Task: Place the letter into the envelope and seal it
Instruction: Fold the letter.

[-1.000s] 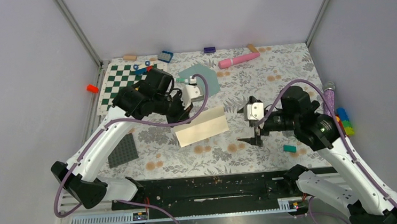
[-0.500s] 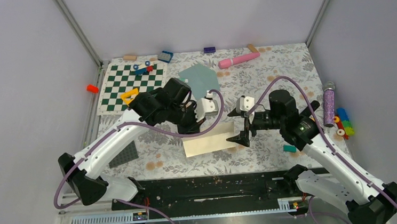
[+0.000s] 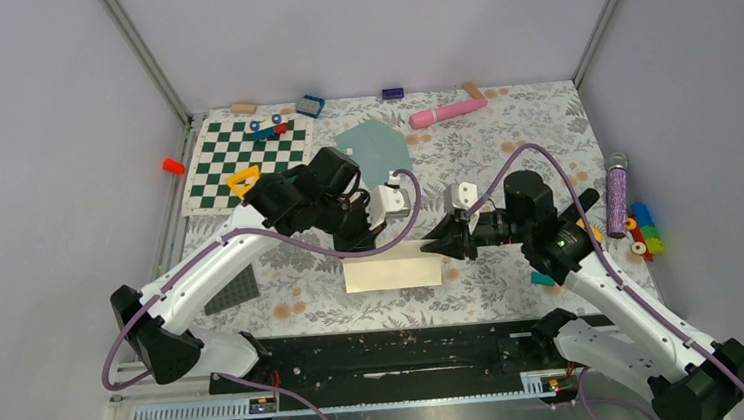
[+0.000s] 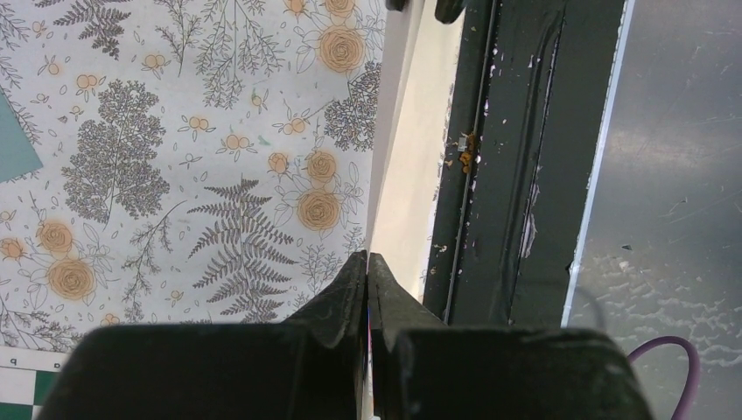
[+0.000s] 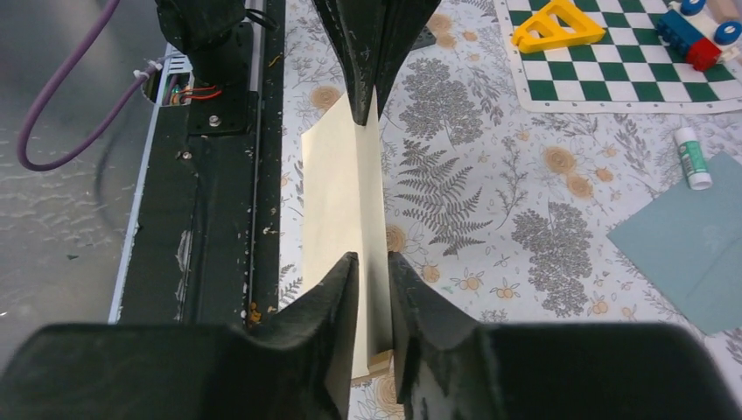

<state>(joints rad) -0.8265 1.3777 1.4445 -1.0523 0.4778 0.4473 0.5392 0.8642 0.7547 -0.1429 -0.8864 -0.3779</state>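
Observation:
The letter (image 3: 393, 271) is a cream sheet, folded, standing on edge over the flowered cloth near the front rail. My left gripper (image 3: 359, 243) is shut on its left end; in the left wrist view the letter (image 4: 411, 157) runs away from the pinched tips of the left gripper (image 4: 368, 262). My right gripper (image 3: 431, 248) has closed on the right end, with the letter (image 5: 341, 175) between the narrowed jaws of the right gripper (image 5: 374, 262). The grey-teal envelope (image 3: 375, 148) lies flat further back, apart from both grippers, and the envelope (image 5: 691, 241) shows in the right wrist view too.
A green-and-white chequered board (image 3: 243, 155) with a yellow triangle (image 3: 242, 180) lies back left. A pink cylinder (image 3: 448, 113) is at the back, a dark studded plate (image 3: 230, 282) front left, a glitter tube (image 3: 615, 191) and bricks (image 3: 644, 231) right. A glue stick (image 5: 689, 157) lies by the envelope.
The left arm carried the letter right and toward the front rail. The right gripper swung in from the right and its wide-open jaws closed on the letter's right end.

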